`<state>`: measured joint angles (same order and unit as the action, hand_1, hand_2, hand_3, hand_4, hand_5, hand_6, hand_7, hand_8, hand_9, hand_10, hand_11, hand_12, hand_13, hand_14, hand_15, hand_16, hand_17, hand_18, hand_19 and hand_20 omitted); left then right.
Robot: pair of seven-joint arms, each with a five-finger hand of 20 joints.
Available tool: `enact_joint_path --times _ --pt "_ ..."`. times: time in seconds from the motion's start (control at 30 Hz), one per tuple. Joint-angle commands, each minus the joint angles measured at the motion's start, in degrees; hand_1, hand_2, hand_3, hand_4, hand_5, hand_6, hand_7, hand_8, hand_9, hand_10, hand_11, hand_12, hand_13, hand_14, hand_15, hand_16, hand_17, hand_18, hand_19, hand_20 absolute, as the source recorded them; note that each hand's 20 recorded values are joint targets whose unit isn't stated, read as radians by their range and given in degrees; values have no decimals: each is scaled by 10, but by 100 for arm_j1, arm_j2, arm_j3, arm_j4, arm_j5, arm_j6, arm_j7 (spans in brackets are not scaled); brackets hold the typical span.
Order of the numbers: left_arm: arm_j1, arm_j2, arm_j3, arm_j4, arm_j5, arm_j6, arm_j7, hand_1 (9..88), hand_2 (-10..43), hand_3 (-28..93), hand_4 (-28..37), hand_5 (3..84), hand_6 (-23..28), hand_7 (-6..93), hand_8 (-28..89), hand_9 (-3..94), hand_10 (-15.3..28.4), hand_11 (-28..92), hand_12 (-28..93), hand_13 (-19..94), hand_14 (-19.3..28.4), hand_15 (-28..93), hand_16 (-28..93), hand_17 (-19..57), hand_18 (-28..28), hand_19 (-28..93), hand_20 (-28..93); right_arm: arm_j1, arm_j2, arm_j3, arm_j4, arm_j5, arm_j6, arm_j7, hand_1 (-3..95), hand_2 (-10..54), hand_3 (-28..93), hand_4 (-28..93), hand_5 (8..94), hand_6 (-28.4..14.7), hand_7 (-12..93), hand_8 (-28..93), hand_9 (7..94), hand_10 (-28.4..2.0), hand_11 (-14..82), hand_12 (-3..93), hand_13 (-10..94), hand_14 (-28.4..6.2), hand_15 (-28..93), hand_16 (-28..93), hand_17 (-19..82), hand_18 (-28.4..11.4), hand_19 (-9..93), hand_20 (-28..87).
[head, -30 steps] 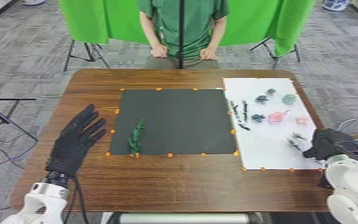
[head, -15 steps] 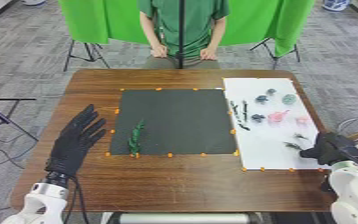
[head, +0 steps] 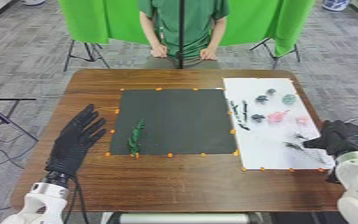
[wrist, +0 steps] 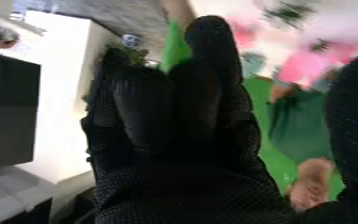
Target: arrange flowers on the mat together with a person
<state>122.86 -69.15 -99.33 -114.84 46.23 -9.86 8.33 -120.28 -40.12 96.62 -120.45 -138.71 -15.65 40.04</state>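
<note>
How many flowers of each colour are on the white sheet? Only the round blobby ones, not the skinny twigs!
Blue flowers: 3
Pink flowers: 2
Pale green flower: 1
Total: 6

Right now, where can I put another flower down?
The dark mat is bare right of its green sprig, over to the white sheet. So is the brown table nearest the robot, between its arms. The sheet's middle is crowded with flowers.
</note>
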Motion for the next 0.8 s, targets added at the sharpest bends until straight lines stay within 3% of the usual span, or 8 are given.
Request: enact_joint_path --times 0.03,0.17,0.27,0.3,0.4,0.5,0.7,0.8 --pt "73 -34 -7 26 -21 -18 -42 286 -73 665 -253 275 29 153 -93 190 93 138 172 195 111 199 44 -96 200 387 82 128 -16 4 216 217 -178 438 253 -95 733 -282 651 -30 398 -126 651 -136 592 420 635 -117 727 275 283 -200 751 287" --pt "59 -47 -18 35 -18 -24 -39 286 -73 665 -253 276 29 153 -92 191 93 139 172 195 111 200 44 -96 200 386 82 301 -53 -159 317 408 -277 451 285 -95 635 -283 647 -33 388 -122 646 -137 591 421 629 -118 727 273 279 -201 745 302" --pt "87 -60 -34 14 -18 12 -5 285 -73 666 -252 276 29 153 -92 191 94 140 172 195 111 200 44 -95 200 386 82 371 -83 -247 419 393 -302 387 365 -95 458 -283 647 -34 384 -120 643 -138 591 418 627 -119 727 273 277 -201 739 313" --pt "78 -64 -39 20 -11 -5 -2 285 -73 666 -252 276 29 153 -93 191 94 140 172 195 111 200 44 -96 200 386 82 396 -81 -287 464 416 -296 405 402 -95 381 -283 646 -34 383 -121 643 -138 591 418 626 -119 727 272 277 -200 737 315" --pt "92 -62 -41 14 -19 12 -1 285 -71 665 -253 276 29 153 -93 192 94 140 171 196 111 200 44 -96 200 386 82 442 -89 -364 588 432 -287 372 481 -95 -9 -107 644 -34 383 -122 641 -138 591 419 626 -119 728 269 276 -200 734 320" --pt "116 -72 -35 5 -27 36 12 285 -71 665 -253 276 29 153 -93 192 94 141 171 196 111 200 44 -96 199 386 82 490 -101 -468 726 567 -158 396 527 -95 -165 -51 647 -28 385 -122 643 -134 594 413 625 -116 728 269 277 -195 733 321" --pt "155 -84 -43 -10 -24 39 26 284 -71 667 -253 277 29 151 -92 192 94 140 170 197 111 201 43 -96 200 386 83 369 -172 -401 850 1506 256 186 746 -61 -173 -77 723 19 392 -116 721 -95 597 441 673 -78 734 315 282 -137 701 401" --pt "157 -81 -42 -6 -33 46 24 284 -70 667 -254 277 29 152 -92 193 94 140 170 197 112 201 43 -96 199 386 83 301 -212 -317 914 1995 381 40 777 -51 -44 -143 745 21 366 74 741 -88 599 443 695 -72 735 324 290 -129 692 433"
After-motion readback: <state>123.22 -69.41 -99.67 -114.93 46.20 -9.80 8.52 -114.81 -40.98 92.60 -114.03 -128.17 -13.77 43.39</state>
